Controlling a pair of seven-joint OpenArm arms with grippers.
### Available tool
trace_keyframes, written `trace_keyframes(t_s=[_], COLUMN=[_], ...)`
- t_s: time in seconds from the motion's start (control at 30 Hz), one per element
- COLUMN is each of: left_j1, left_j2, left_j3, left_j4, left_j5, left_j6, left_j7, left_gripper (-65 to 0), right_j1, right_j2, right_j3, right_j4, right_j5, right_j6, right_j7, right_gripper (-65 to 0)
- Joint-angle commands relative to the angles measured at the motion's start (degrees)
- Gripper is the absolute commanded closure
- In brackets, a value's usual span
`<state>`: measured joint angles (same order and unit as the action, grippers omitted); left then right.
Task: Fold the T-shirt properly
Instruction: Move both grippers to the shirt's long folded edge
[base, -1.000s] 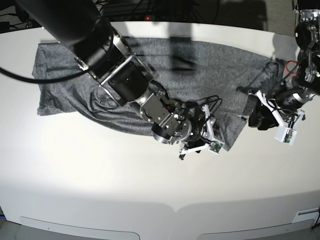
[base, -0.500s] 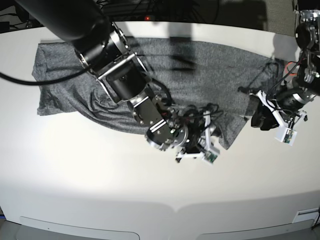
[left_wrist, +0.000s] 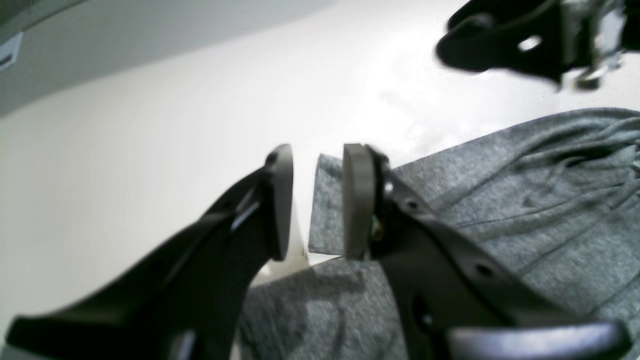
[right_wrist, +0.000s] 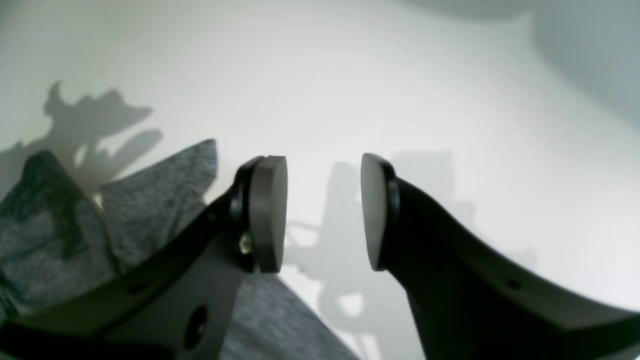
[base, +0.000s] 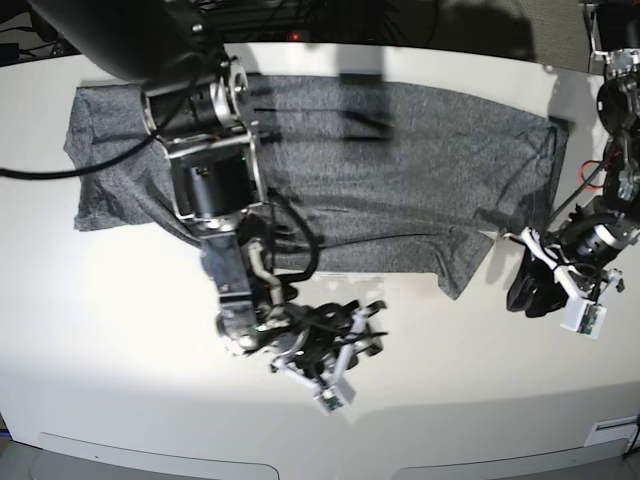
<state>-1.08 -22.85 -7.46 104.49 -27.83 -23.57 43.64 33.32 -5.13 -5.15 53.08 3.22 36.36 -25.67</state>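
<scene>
T-shirt (base: 400, 170) lies spread, hem corner beside bare table (base: 150, 340); both end effectors part-open, holding nothing.

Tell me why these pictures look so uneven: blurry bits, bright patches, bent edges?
Base view: the table edge bows like a fisheye, with white glare mid-table. Left wrist view: the near pincer is soft, the other arm smeared at top right, glare beyond the shirt. Right wrist view: arm shadows fall on the table.
</scene>
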Motion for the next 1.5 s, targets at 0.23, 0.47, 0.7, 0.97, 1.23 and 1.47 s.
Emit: trace_keyframes(t_s=[0.23,0.47,0.7,0.97,1.23,1.47], left_j1=[-1.2,-9.5,-20.8,-23.7,-26.1,-27.5], left_j2=[-0.8,1.3,7.1,9.9,9.8,9.8], left_j3=[3.9,19.1,20.8,20.8,20.8,20.8], left_j4=[-5.4,-18.3,-37.5,-48.7,-45.8,-45.1], left_j5=[0.9,9.2,9.9,14.3,14.2,14.7], left_j6=[-0.5,-0.1,5.0,5.0,5.0,5.0], left_j7=[-5.2,-7.8,-7.5,-9.2,-6.2,-11.3], left_gripper=[-16.8,-16.8,-16.8,-16.8,-16.8,-16.8], right_j1=[-5.1,-16.9,-24.0,-25.5,-25.5,-25.5], right_j2=[9.6,15.4,17.2,17.5,17.5,17.5], right_j3=[8.9,15.6,19.8,20.9,20.9,20.9], right_j4=[9.6,19.1,24.6,24.8,24.8,24.8], right_j5=[2.6,8.3,10.0,12.4,12.4,12.4], right_j6=[0.0,0.3,0.3,1.0,1.1,1.1], right_j7=[-1.9,-2.7,-2.9,-2.7,-2.6,-2.3], right_gripper=[-24.6,-24.6,-24.6,-24.6,-24.6,-24.6])
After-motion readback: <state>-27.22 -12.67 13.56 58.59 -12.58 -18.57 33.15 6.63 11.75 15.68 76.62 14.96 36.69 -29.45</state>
